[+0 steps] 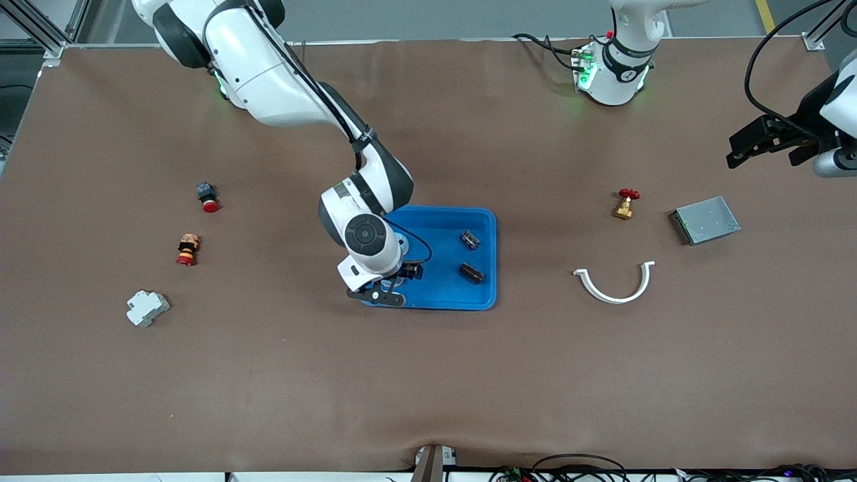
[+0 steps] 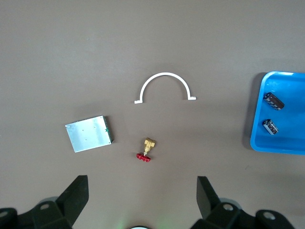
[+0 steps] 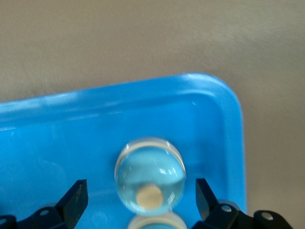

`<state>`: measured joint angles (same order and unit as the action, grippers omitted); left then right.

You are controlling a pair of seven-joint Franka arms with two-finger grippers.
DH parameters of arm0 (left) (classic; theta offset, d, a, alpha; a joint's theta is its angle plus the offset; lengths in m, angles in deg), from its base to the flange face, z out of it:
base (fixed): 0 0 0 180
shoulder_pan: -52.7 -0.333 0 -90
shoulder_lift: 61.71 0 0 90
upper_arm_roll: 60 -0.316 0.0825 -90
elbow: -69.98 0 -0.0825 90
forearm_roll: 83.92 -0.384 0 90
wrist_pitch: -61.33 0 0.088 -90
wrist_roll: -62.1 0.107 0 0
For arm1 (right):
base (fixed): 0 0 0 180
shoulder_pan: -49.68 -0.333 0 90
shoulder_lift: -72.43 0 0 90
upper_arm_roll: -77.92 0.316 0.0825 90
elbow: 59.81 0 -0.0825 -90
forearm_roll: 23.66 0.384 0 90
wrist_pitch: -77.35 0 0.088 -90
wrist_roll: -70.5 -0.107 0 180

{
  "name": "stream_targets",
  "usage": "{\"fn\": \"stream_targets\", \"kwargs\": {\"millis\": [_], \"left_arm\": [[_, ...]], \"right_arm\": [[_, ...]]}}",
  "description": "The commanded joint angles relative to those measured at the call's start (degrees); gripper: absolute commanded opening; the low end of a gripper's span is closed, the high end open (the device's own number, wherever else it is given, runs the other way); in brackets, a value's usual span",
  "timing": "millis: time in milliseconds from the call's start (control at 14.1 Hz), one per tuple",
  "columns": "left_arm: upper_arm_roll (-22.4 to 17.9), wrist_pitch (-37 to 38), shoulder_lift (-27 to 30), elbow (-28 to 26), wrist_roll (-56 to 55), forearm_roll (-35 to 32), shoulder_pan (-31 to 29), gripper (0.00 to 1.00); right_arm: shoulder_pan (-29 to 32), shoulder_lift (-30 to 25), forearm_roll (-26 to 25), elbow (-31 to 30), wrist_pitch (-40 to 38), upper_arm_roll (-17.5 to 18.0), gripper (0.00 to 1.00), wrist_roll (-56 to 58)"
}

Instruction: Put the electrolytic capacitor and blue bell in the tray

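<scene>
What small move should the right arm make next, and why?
Probably lift straight up out of the tray. The right gripper is open, fingers clear of the blue bell resting in the tray; two capacitors already lie inside. The left gripper waits, open.

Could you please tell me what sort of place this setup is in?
Probably a robotics lab bench: two arms mounted at a brown-covered table, aluminium framing at its corner, and small industrial parts like a valve.
</scene>
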<state>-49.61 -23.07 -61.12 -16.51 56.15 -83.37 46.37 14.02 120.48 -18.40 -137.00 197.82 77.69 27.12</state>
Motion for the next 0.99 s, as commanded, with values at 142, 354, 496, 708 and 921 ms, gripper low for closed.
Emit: {"fn": "stream_targets", "kwargs": {"millis": [142,354,496,708,921], "left_arm": [[-0.1,0.9,-0.5,1.6,0.8,0.9,-0.1,1.0],[0.0,0.9,-0.5,1.5,0.6,0.6,0.2,1.0],[0.2,0.9,-0.5,1.5,0.4,0.4,0.3,1.0],[0.3,0.9,-0.5,1.5,0.7,0.2,0.3,1.0],[0.4,0.9,-0.5,1.5,0.7,0.0,0.4,1.0]], "right_arm": [[0.6,-10.8,0.0,-1.7,-12.8,0.1,1.0,1.4],[2.8,-18.1,0.5,-4.8,-18.9,0.2,1.0,6.5],[3.7,-22.8,0.4,-7.1,-22.5,0.1,1.0,8.1],[6.7,-32.4,0.4,-13.7,-25.9,0.0,1.0,14.2],[9.2,-42.6,-0.5,-21.4,-26.7,-0.3,1.0,19.5]]}}
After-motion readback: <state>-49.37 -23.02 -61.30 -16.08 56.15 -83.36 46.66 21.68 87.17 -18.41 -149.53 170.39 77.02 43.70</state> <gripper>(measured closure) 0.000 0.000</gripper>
